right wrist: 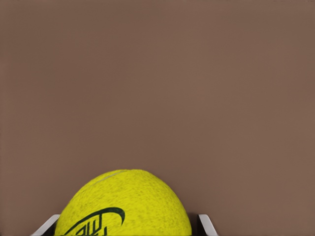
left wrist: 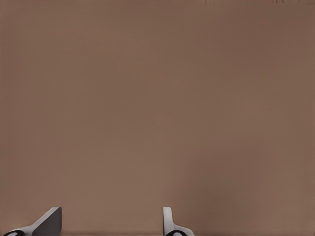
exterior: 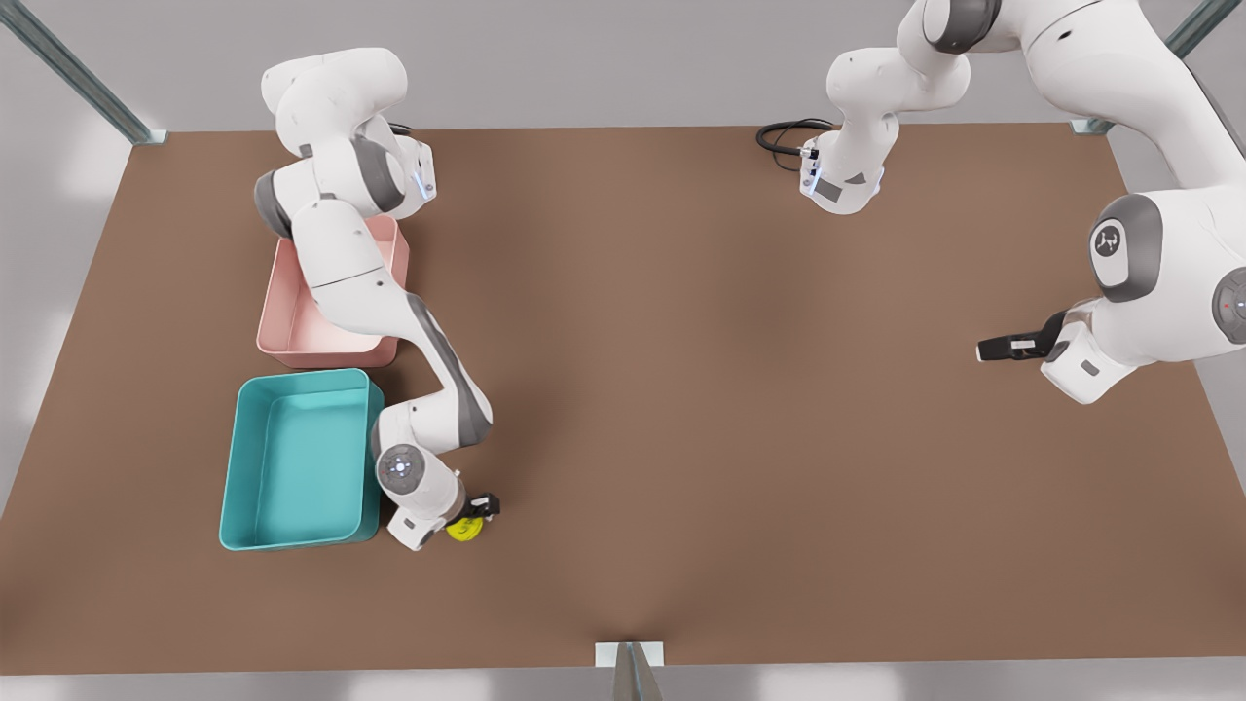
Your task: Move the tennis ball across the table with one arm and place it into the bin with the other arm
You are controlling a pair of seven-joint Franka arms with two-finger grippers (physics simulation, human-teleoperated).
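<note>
The tennis ball (exterior: 464,529) is yellow-green with a dark logo and sits low over the brown table (exterior: 681,409), just beside the teal bin's near corner at the front view's left. My right gripper (exterior: 473,517) is open around it. In the right wrist view the ball (right wrist: 123,204) fills the gap between the two fingertips (right wrist: 48,225). My left gripper (exterior: 1003,348) waits open at the front view's right, above bare tabletop. In the left wrist view its fingers (left wrist: 49,220) stand apart with nothing between them.
A teal bin (exterior: 297,458) stands open next to the ball, and a pink bin (exterior: 311,326) sits behind it, partly covered by the right arm. A black cable (exterior: 784,134) lies by the far arm base. A metal post (exterior: 631,672) rises at the front edge.
</note>
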